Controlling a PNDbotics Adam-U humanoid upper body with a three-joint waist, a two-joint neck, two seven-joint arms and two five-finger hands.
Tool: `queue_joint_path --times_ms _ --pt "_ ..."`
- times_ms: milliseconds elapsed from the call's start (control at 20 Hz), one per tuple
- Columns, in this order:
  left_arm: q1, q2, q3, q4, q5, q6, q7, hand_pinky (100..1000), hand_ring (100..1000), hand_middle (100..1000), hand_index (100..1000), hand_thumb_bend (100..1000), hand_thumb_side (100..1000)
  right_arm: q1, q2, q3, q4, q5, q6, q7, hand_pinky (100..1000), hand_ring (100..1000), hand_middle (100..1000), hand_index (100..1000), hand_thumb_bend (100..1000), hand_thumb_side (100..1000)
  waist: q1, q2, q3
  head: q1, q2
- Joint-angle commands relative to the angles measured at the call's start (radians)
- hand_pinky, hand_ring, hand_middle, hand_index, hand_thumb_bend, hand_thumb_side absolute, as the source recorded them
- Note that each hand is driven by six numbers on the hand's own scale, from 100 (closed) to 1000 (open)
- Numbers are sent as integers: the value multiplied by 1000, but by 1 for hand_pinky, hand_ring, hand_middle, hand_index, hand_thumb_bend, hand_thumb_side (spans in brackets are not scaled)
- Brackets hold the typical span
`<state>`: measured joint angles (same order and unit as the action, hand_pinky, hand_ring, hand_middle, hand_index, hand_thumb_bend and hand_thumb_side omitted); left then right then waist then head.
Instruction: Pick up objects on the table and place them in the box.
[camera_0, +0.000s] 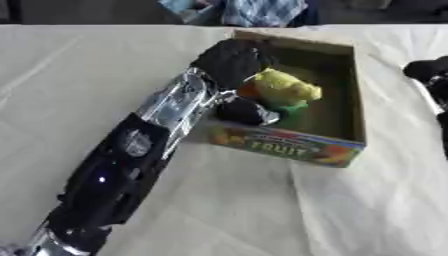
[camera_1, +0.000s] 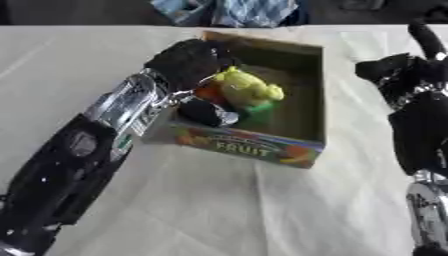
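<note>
A cardboard box (camera_0: 348, 142) printed with "FRUIT" stands on the table, open at the top. My left hand (camera_0: 232, 62) reaches over its left wall and is open beside yellow, green and orange things resting inside the box, thumb (camera_0: 245, 111) below them. My right hand (camera_1: 398, 70) hovers to the right of the box, black and curled, with nothing seen in it. The box floor beneath the things is in shadow.
A cream cloth (camera_0: 262, 210) covers the table, with creases near the front. My left forearm (camera_0: 131, 160) slants across the left front. At the far edge lie blue and checked fabric (camera_0: 254, 10) and a dark background.
</note>
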<state>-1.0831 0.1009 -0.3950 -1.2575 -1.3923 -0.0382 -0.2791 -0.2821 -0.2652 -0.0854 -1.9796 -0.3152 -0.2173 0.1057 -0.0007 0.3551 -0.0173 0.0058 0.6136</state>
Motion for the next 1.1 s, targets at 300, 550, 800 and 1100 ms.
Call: queue_joint_path --times_ms 300,550,800,1100 --pt "-39 30 27 -109 41 61 80 735 877 1000 898 404 869 -9 -6 2 -20 -3 5 5 800 710 569 982 371 1000 -1 -27 -1 5 -10" --pt "-37 55 44 -204 145 96 132 671 835 1000 882 297 912 -10 -11 -2 -20 -6 0 0 800 710 570 981 371 1000 0 -31 3 -3 -9" --pt "-11 94 55 -333 356 118 125 608 804 1000 873 231 922 -8 -20 -8 -20 -8 -9 -10 800 711 571 978 370 1000 0 -34 10 -14 -8" --pt "44 161 105 -511 656 188 163 546 761 1000 857 193 884 -8 -30 -16 -20 -11 -22 -21 800 712 573 975 370 1000 -1 -37 22 -31 1"
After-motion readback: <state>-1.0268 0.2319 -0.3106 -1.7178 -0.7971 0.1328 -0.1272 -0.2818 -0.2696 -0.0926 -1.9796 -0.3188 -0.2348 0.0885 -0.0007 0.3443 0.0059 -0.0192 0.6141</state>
